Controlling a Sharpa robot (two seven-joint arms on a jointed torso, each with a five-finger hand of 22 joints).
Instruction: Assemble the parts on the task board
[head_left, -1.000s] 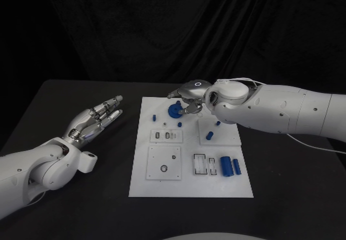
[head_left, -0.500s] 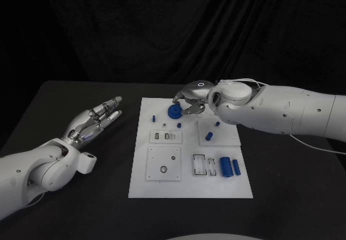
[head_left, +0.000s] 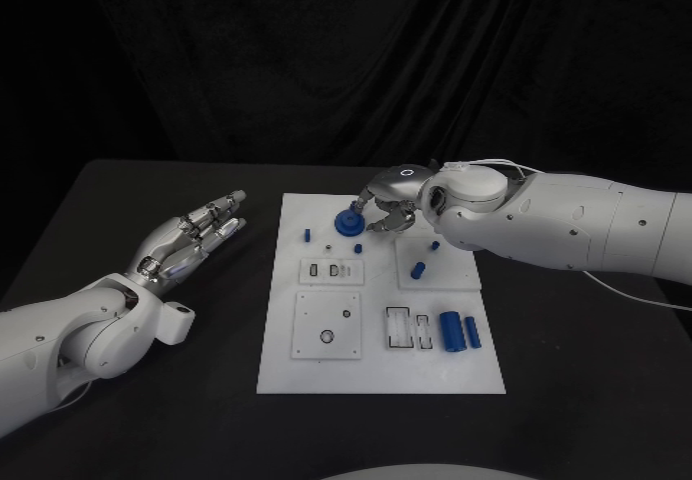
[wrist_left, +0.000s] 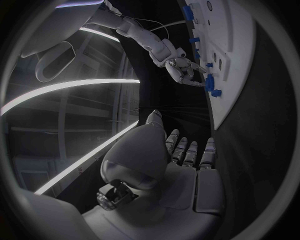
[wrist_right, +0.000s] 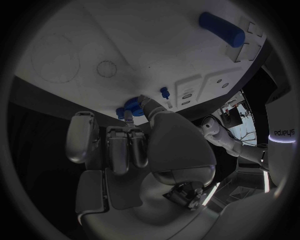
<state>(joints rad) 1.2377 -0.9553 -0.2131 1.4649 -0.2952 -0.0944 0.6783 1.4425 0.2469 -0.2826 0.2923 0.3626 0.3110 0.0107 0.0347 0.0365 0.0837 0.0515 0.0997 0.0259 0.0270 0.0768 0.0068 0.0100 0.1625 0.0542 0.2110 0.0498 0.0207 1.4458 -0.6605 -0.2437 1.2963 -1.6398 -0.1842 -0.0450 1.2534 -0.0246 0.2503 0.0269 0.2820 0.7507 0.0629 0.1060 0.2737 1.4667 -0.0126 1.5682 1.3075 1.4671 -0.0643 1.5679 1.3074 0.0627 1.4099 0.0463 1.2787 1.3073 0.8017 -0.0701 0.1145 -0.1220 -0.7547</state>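
Note:
The white task board (head_left: 378, 370) lies mid-table. A blue round part (head_left: 349, 223) sits near its far edge. My right hand (head_left: 387, 200) reaches over that edge, and its thumb and fingertips are beside the round part (wrist_right: 130, 106); the left wrist view shows the same hand (wrist_left: 183, 69) at the part (wrist_left: 210, 83). My left hand (head_left: 195, 240) hovers flat with fingers apart over the table left of the board, holding nothing. Small blue pegs (head_left: 307, 236) (head_left: 418, 270) stand on the board, and two blue cylinders (head_left: 460, 332) lie at its near right.
White inset plates with slots (head_left: 332, 271) and a hole (head_left: 327, 325) sit on the board's left half, and a slotted holder (head_left: 408, 329) lies beside the cylinders. Black table (head_left: 159, 410) surrounds the board, with dark curtain behind.
My right hand has shifted slightly right and its fingers have drawn away from around the blue round part. The left hand has not moved.

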